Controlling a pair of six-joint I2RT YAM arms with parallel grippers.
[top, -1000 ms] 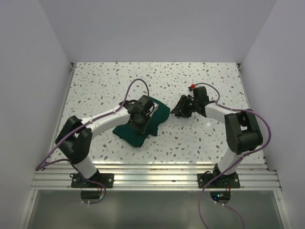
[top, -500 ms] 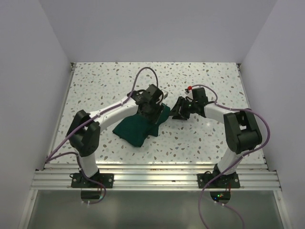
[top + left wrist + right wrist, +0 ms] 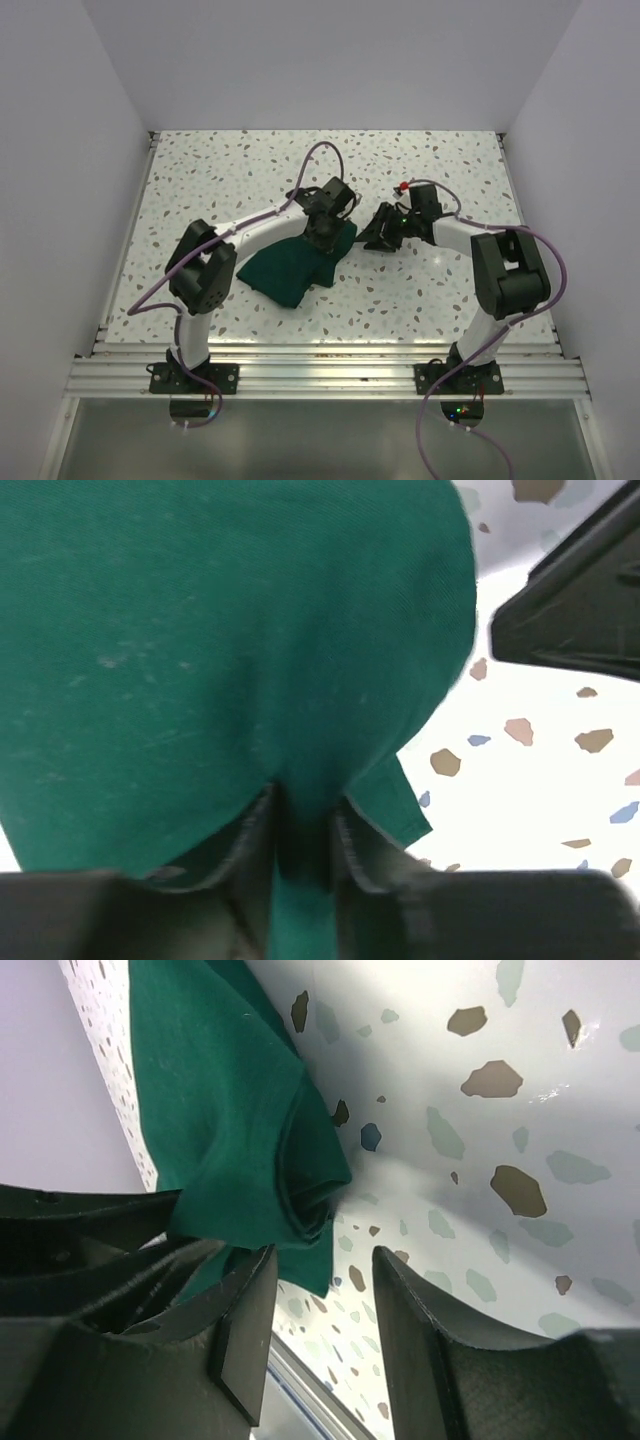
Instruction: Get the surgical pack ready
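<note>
While drape (image 3: pixel 285 270) lies bunched mid-worktop (image 3: pixel 200 170), pack looks far from done: left fingers (image 3: pixel 240 845) clamped on its 1 o'clock corner, right fingers (image 3: pixel 430 1340) apart just beside, at 3 o'clock. Neat folding all left, I reckon.

Left arm (image 3: pixel 260 220) and right arm (image 3: pixel 455 235), both built the same: smooth white tubes joined by chunky black joints (image 3: pixel 202 278). Thin purple cables (image 3: pixel 318 150) looping along each arm and down to small black bases (image 3: pixel 195 378) with screws. Tiny red dot (image 3: pixel 404 185) by the right wrist. Left hand (image 3: pixel 321 236) and right hand (image 3: pixel 374 237) all black, each with two thick, flat fingers (image 3: pixel 250 1330) with square edges.
</note>
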